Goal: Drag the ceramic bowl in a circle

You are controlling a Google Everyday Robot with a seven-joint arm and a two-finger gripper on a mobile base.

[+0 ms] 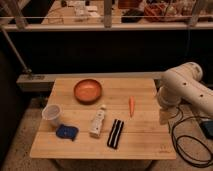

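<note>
The ceramic bowl [88,90] is round, shallow and glossy orange-brown. It sits upright on the wooden table [145,142], at the back and left of centre. My white arm [182,87] reaches in from the right. My gripper [164,116] hangs below the arm at the table's right edge, well to the right of the bowl and apart from it. Nothing shows in the gripper.
A small orange carrot [131,105] lies right of centre. A white tube [98,122] and a black striped object [115,133] lie at the front middle. A blue object [66,132] and a translucent plastic cup [52,113] are at the front left. Black cables [187,145] lie on the floor at the right.
</note>
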